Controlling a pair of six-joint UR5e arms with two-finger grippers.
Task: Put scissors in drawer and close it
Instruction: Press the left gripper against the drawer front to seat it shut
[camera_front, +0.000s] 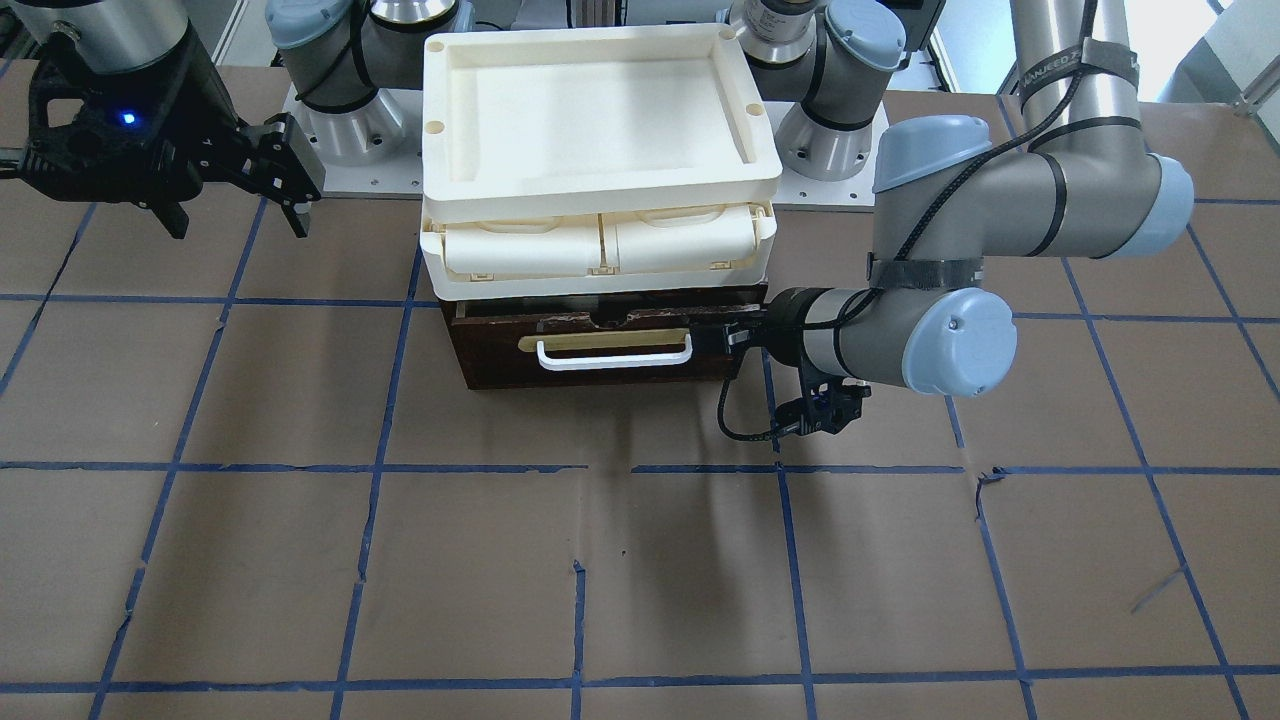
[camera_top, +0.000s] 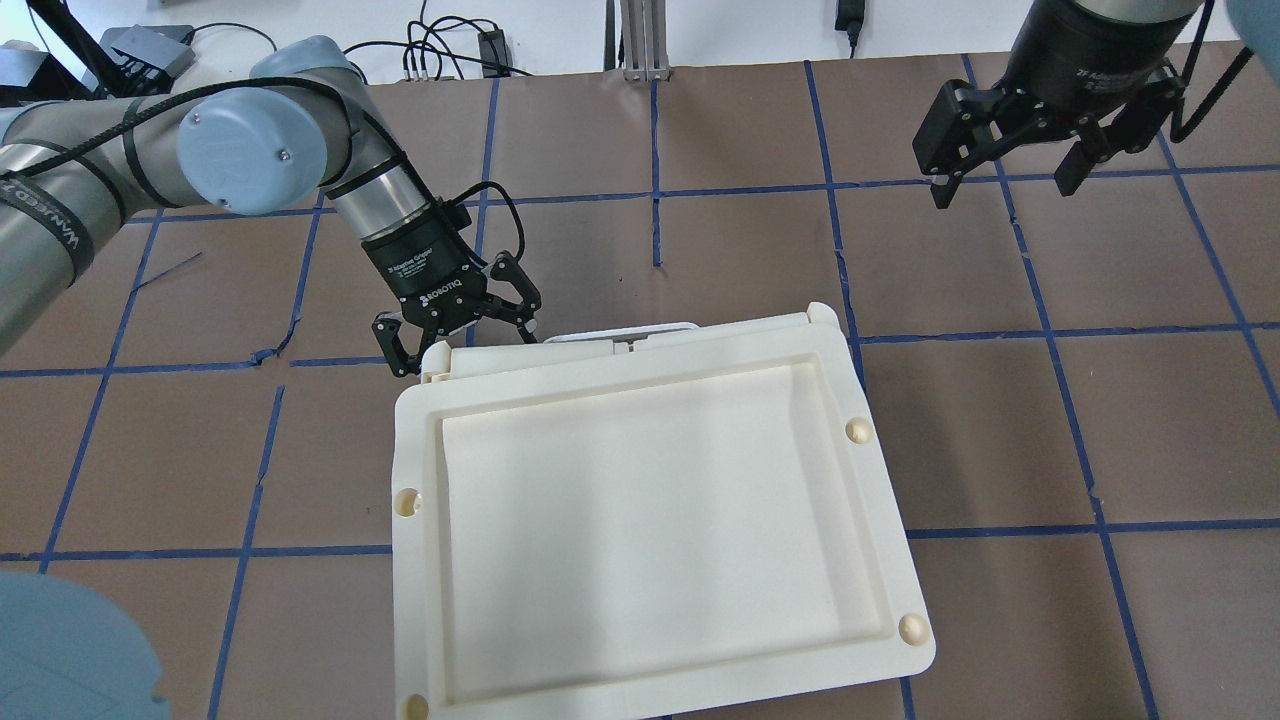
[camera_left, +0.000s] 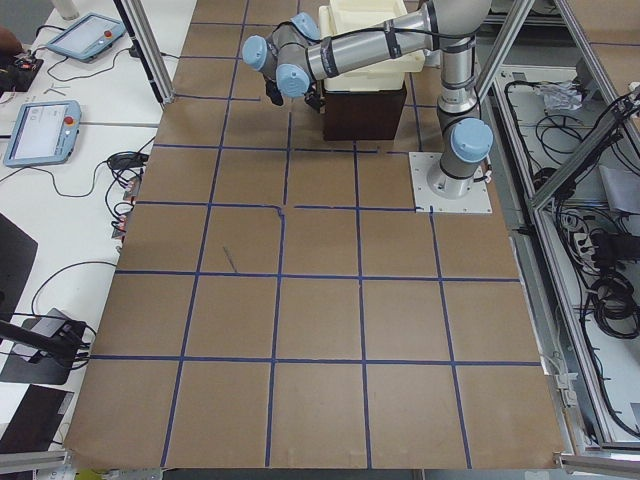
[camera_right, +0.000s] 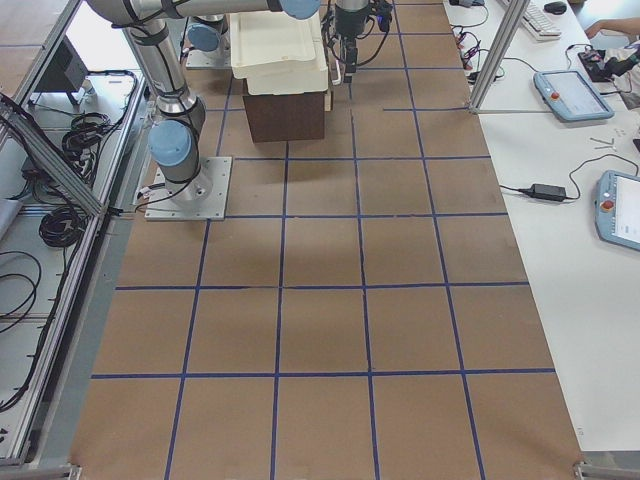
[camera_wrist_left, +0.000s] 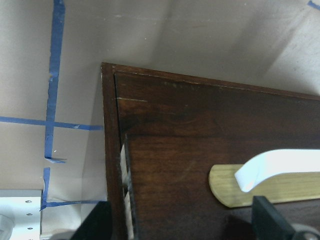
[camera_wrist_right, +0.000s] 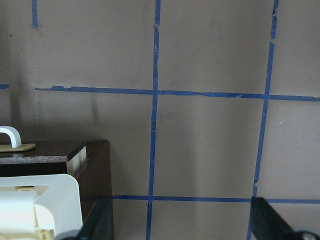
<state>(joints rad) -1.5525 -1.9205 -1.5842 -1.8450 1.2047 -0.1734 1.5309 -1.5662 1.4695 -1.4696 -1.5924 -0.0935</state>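
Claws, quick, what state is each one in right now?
Left claw: open, holding nothing.
Right claw: open, holding nothing.

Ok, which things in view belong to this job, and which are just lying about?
Job:
- drawer, nearly shut
- left tool, open at the drawer's front corner
- scissors: not in view

Lying about:
- stacked cream trays on top
- right tool, open, hovering apart
- blue tape lines
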